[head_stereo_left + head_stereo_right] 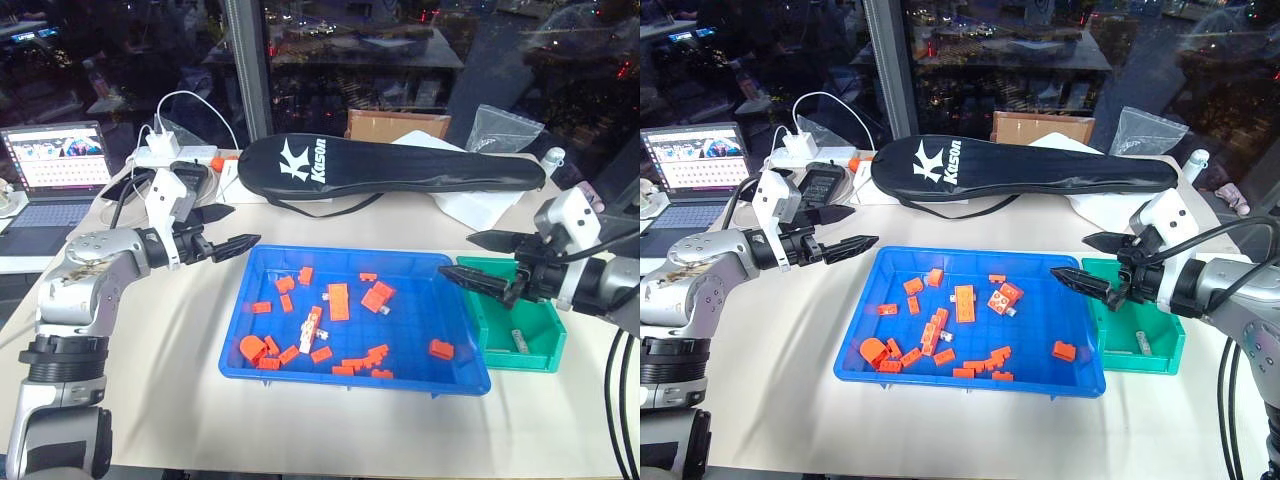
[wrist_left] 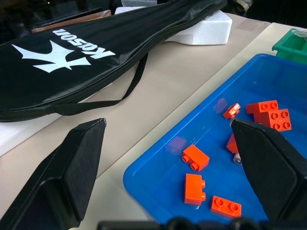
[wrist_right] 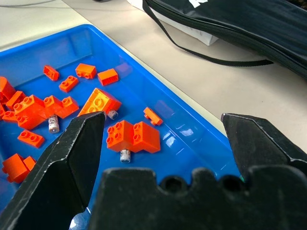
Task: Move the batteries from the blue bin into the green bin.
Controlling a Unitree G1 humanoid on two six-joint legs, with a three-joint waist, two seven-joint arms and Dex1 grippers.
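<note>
A battery (image 1: 311, 329) lies among orange bricks (image 1: 339, 301) near the middle of the blue bin (image 1: 262, 262), white with dark markings, its long axis running roughly from the bin's left side toward its right side. Two more batteries peek from under bricks toward the bin's right half, one (image 3: 124, 155) just below a double brick and another (image 3: 112, 114) beside a larger brick. One battery (image 1: 517, 338) already rests on the floor of the green bin (image 1: 549, 356), which stands just beside the blue bin's right end.

The right gripper (image 1: 478, 262) hangs empty with its jaws spread wide, poised over the seam between the two bins; the partly hidden batteries lie just ahead of it and lower, toward the blue bin's centre. The left gripper (image 1: 228, 230), also gaping and empty, hovers off the blue bin's far left corner.

The right arm looks the nearer to the right-hand batteries and to the drop-off; the central battery sits roughly between both arms.
</note>
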